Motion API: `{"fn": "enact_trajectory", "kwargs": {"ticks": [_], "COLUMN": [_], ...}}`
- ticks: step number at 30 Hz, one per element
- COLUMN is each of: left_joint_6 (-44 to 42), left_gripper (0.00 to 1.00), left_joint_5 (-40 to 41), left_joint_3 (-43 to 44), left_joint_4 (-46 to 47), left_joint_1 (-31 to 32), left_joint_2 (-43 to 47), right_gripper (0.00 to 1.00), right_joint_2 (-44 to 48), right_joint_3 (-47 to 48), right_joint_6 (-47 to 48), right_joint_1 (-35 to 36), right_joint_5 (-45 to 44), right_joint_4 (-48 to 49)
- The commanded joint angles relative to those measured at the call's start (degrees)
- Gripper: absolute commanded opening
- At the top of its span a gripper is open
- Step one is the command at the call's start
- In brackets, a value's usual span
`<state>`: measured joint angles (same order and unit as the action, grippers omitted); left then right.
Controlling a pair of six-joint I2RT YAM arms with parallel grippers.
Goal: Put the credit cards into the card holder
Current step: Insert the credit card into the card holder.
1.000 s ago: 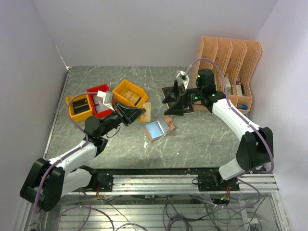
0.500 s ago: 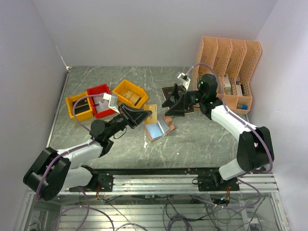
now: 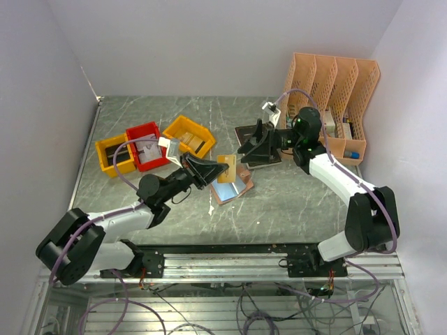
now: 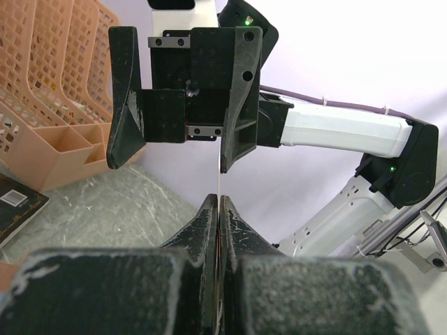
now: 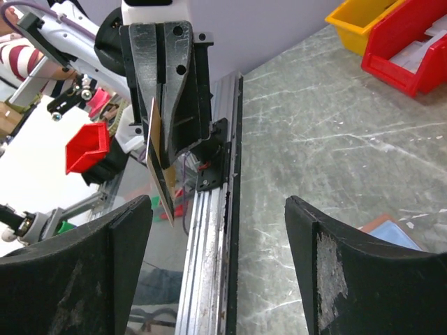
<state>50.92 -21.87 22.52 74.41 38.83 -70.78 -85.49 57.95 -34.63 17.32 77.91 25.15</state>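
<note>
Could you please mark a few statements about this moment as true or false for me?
1. The left pincer is shut on the orange-gold card. True.
2. The right pincer grips the light blue card. False: its jaws stand open and empty, and the blue card lies flat at the card holder.
3. The orange-gold card sits inside the card holder. False: it is held on edge in the air, facing the right pincer.
4. The peach file rack stands at the far right of the table. True.
5. The red bin is next to the file rack. False: it is on the left side, among the yellow bins.
</note>
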Motion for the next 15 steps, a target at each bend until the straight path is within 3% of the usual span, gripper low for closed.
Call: {"fn": "enact_trajectory", "kwargs": {"ticks": [1,5,11,15], "left_joint_6": [-3.4,-3.47,-2.79,-2.38], "left_gripper": [0.07,0.07,0.07,0.07], "left_joint_5": [2.84,2.57,2.2,1.94], "left_joint_3": [1.89,2.59,3.1,3.39], "left_joint_4": [1.84,1.34,2.0,2.76], "left_joint_1": [1.55,1.93,2.15,2.3], "left_joint_2": [0.58,-0.08,-2.04,-3.66], "right_gripper": [0.75,0.65,0.55,0.52], "right_joint_2": [1.28,1.4,1.84,1.42], "right_joint_3": [-0.21,-0.89,-0.83,1.04], "right_joint_6": [-4.61,-6.09,-2.7,-3.2], "right_joint_1": [-0.29,0.5,2.51,3.96], "right_joint_5": [-0.65,-0.57,0.23,0.85], "right_joint_4": [3.08,4.89,0.18,0.41]}}
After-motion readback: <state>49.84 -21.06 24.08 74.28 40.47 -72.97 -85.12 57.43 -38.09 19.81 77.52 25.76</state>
